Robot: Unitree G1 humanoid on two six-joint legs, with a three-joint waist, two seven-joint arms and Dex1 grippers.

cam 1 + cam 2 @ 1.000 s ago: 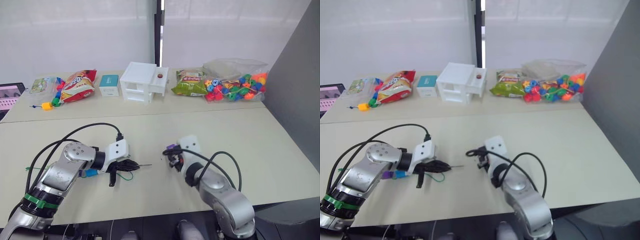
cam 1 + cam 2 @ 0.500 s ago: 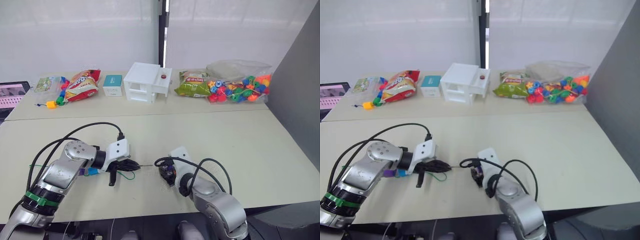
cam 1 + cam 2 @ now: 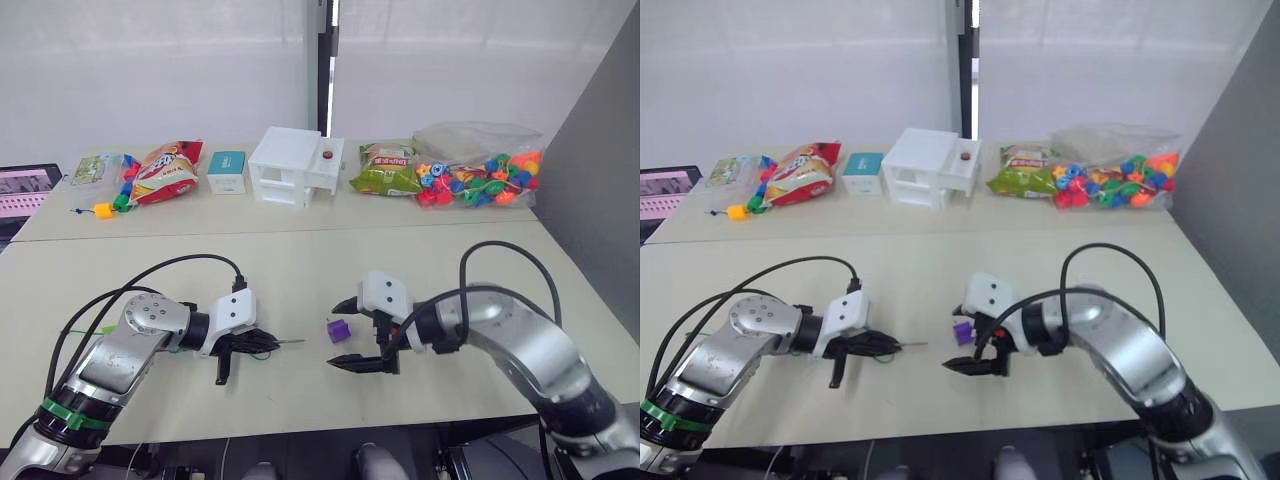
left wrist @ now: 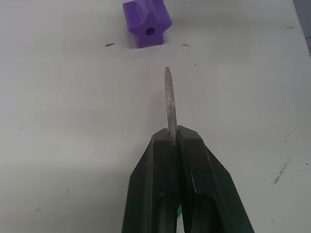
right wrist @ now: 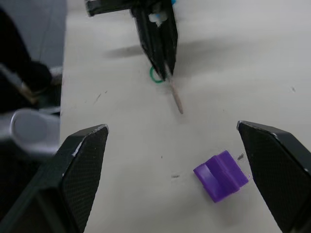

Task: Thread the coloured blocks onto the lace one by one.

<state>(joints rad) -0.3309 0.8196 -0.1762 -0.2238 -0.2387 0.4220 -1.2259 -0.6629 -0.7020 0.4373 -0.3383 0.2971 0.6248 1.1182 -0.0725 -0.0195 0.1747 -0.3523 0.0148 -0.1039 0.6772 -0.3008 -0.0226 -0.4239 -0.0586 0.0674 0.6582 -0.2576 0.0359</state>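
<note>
The purple block (image 4: 146, 22) lay on the worktop (image 3: 420, 270), just past the stiff tip of the lace (image 4: 169, 103). Its hole faced the tip, but the two did not touch. The green lace (image 3: 258, 354) curled on the worktop under the left claw (image 4: 176, 141).

A moment before, the right claw (image 3: 352, 333) was down low with the block in its fingers. Now it had let go and lifted off, so the block sat free between the two claws. I think the block was put there on purpose, ready for the tip to go in. Some blocks looked threaded on this lace already.

The left claw was closed tight on the lace, just behind the tip, and it pointed the tip at the block. The right claw was wide open and held nothing. Its fingers (image 5: 80, 170) stood on each side of the block, well apart from it.
</note>
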